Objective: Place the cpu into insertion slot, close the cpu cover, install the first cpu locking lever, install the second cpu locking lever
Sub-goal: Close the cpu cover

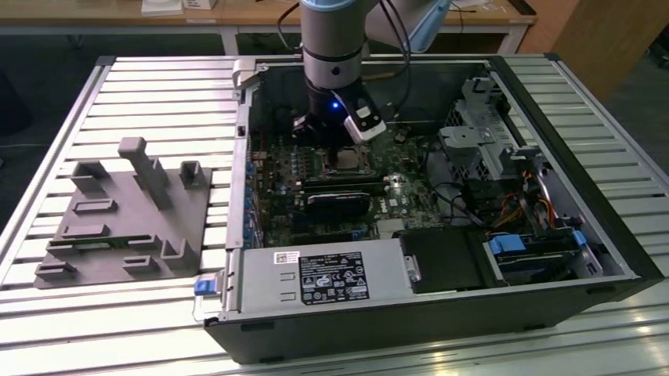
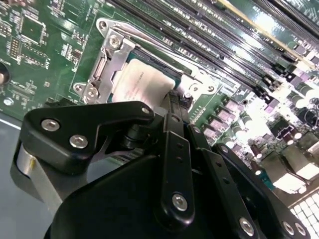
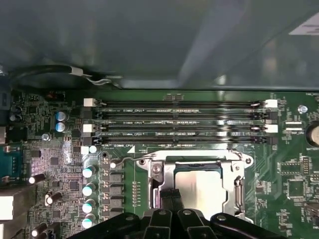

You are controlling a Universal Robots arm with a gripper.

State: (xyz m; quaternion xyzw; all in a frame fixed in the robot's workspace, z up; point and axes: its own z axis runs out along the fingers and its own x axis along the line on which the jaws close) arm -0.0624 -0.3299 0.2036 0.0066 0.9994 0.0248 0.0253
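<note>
The cpu (image 3: pixel 203 187) lies flat in the insertion slot (image 3: pixel 234 164); its pale metal top (image 2: pixel 141 82) shows in both wrist views. The cpu cover (image 3: pixel 167 175) lies down over it, and its silvery frame (image 2: pixel 110 59) rings the chip. A thin wire locking lever (image 3: pixel 128 160) sticks out past one corner of the socket. My gripper (image 3: pixel 169 199) is shut with nothing between its fingers. Its tips (image 2: pixel 175 99) rest at the socket's edge beside the chip. In the exterior view the gripper (image 1: pixel 334 142) hangs over the socket (image 1: pixel 346 161) inside the open computer case.
Long black memory slots (image 3: pixel 179 122) run beside the socket, and a row of capacitors (image 3: pixel 88 190) stands off one corner. A power supply box (image 1: pixel 324 274), a drive cage (image 1: pixel 486 129) and cables (image 1: pixel 518 207) crowd the case. A grey fixture plate (image 1: pixel 125 215) lies at the exterior view's left.
</note>
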